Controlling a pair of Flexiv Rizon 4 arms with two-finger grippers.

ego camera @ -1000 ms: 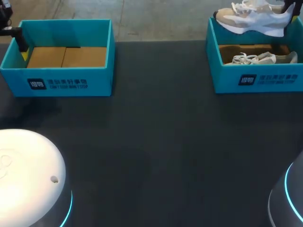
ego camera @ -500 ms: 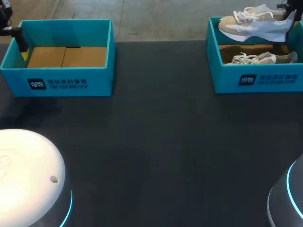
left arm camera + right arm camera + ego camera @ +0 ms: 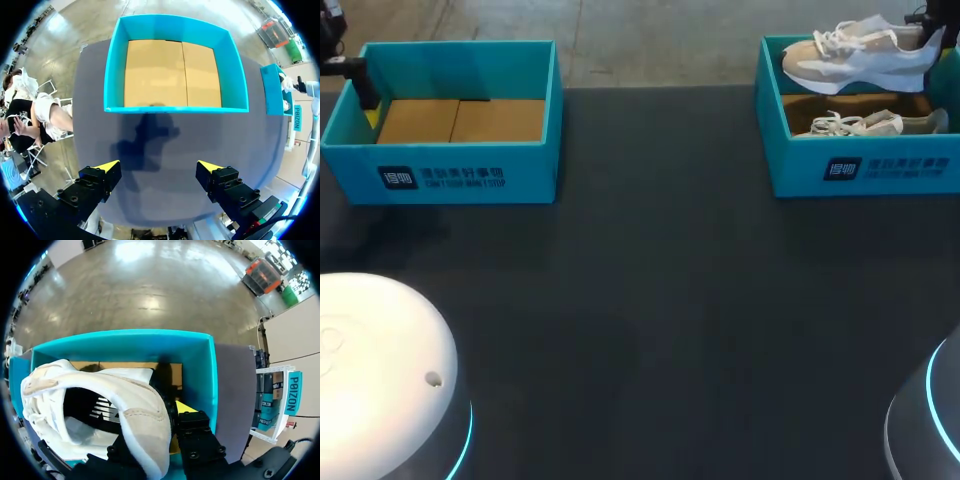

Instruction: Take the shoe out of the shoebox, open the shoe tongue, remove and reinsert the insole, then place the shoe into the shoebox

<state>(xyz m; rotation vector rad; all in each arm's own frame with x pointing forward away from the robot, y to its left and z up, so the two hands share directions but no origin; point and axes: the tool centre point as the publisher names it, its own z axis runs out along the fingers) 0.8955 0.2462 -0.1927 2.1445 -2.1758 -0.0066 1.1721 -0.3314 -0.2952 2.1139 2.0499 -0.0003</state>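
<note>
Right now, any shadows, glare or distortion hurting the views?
Head view: even light, no glare on the shoe. Left wrist view: fisheye bows the empty shoebox; the left pincer casts a dark shadow on the table. Right wrist view: the shoe looms close and warped, masking most of the shoebox under it.

Upper shoe (image 3: 858, 58): recorded as white cloth with beige suede-like panels.
Right-hand shoebox (image 3: 865, 172): recorded as matt teal card, brown cardboard inside.
Table (image 3: 660, 300): recorded as dark, matt.
</note>
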